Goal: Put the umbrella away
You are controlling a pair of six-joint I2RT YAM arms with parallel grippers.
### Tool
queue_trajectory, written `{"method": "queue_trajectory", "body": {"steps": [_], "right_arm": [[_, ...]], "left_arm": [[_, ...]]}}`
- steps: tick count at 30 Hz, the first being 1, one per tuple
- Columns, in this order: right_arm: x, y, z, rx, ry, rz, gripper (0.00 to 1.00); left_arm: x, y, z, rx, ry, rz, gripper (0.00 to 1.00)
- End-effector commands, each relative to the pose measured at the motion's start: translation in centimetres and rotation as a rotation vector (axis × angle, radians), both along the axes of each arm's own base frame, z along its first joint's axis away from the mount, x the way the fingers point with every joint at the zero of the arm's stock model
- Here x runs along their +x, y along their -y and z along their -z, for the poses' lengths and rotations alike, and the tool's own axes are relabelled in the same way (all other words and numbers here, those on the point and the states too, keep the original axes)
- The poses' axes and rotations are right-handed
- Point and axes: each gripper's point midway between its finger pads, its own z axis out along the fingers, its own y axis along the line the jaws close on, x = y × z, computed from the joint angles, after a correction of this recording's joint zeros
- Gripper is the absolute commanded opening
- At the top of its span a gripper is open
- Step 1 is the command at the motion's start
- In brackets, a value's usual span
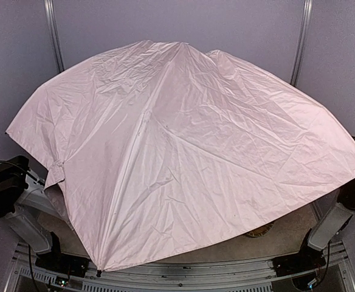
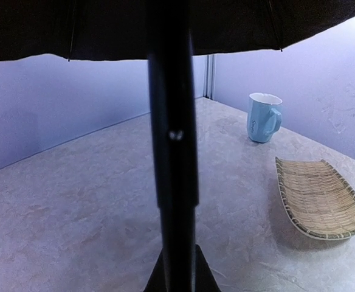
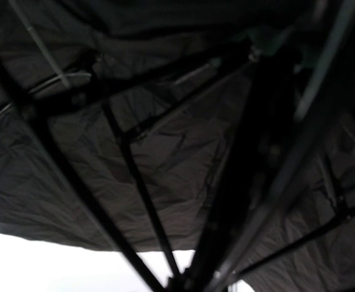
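The umbrella (image 1: 177,152) stands fully open. Its pale pink canopy covers nearly the whole table in the top view and hides both grippers there. In the left wrist view my left gripper (image 2: 176,250) is shut on the umbrella's thin black shaft (image 2: 172,134), which rises straight up to the black lining. The right wrist view looks up into the dark lining (image 3: 165,164) and its struts. These struts and the shaft run together at the bottom edge, where my right gripper (image 3: 193,285) is closed on them. The handle is out of view.
A pale blue mug (image 2: 264,117) stands far back on the marble table (image 2: 92,194). A woven straw tray (image 2: 319,198) lies to the right of the shaft. Grey walls close off the back. Both arms' outer links (image 1: 7,185) (image 1: 348,201) show beside the canopy.
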Motion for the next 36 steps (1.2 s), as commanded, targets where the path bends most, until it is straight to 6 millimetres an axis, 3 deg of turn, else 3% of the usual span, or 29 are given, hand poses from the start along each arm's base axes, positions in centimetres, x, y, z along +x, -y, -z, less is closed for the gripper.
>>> {"method": "queue_trajectory", "body": {"steps": [1, 6, 18, 24, 29, 36], "right_arm": [[0.6, -3.6, 24.3, -0.696, -0.254, -0.042, 0.06], [0.9, -4.2, 23.6, -0.693, -0.243, -0.022, 0.12], [2.0, -4.5, 24.0, -0.676, -0.260, 0.019, 0.22], [3.0, -4.4, 25.1, -0.667, -0.301, 0.063, 0.24], [3.0, -4.1, 25.1, -0.632, -0.311, 0.072, 0.19], [3.1, -3.9, 24.9, -0.620, -0.332, 0.075, 0.30]], "left_arm": [[-3.8, -2.8, -21.6, -0.559, 0.385, 0.069, 0.00], [-3.6, -0.8, -21.3, -0.542, 0.355, 0.113, 0.00], [-3.7, 0.5, -22.3, -0.603, 0.318, 0.160, 0.00], [-3.3, 0.4, -23.2, -0.651, 0.305, 0.142, 0.00], [-2.8, 0.2, -22.7, -0.637, 0.314, 0.101, 0.00], [-2.6, 0.0, -22.4, -0.613, 0.335, 0.072, 0.00]]}}
